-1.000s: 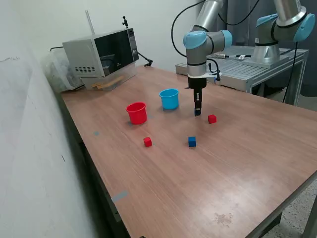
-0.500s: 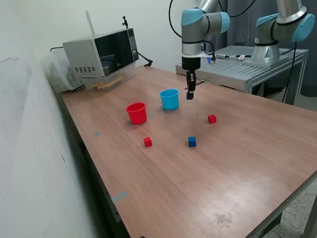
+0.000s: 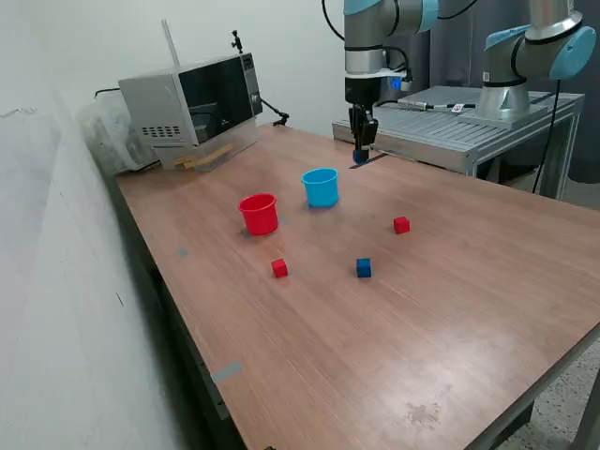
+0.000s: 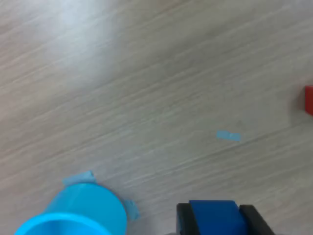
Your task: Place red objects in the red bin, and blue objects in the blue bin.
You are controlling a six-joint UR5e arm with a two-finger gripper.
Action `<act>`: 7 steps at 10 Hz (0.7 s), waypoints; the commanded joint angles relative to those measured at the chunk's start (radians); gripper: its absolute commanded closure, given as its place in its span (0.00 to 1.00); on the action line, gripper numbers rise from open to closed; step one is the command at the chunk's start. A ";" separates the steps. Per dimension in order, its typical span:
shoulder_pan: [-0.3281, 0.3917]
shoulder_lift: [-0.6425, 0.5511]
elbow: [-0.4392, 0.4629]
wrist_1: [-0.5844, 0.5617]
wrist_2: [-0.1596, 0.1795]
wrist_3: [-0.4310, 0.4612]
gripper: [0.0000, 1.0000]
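My gripper (image 3: 360, 156) hangs high above the table, to the exterior view's right of the blue bin (image 3: 321, 187), shut on a dark blue cube (image 4: 213, 217) that shows between its black fingers (image 4: 184, 219) in the wrist view. The light blue bin (image 4: 78, 210) appears beside the held cube in the wrist view. The red bin (image 3: 259, 213) stands on the table to the exterior view's left of the blue one. On the table lie a second blue cube (image 3: 364, 268) and two red cubes (image 3: 279, 268) (image 3: 401, 224); one red cube (image 4: 308, 99) shows at the wrist view's edge.
A microwave (image 3: 192, 98) sits at the back of the wooden table (image 3: 394, 337). A second arm on a metal stand (image 3: 487, 117) rises at the exterior view's right rear. A small piece of blue tape (image 4: 228, 135) is stuck on the tabletop.
My gripper has risen from the tabletop with the blue cube and moved toward the exterior view's left and back, ending high near the blue bin. The other cubes and bins have not moved.
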 commanded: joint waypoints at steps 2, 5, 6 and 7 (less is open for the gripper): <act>-0.004 -0.019 -0.002 0.021 -0.003 -0.257 1.00; -0.065 0.030 -0.014 0.018 0.000 -0.417 1.00; -0.103 0.040 -0.032 0.009 0.003 -0.445 1.00; -0.130 0.045 -0.051 0.009 0.004 -0.468 1.00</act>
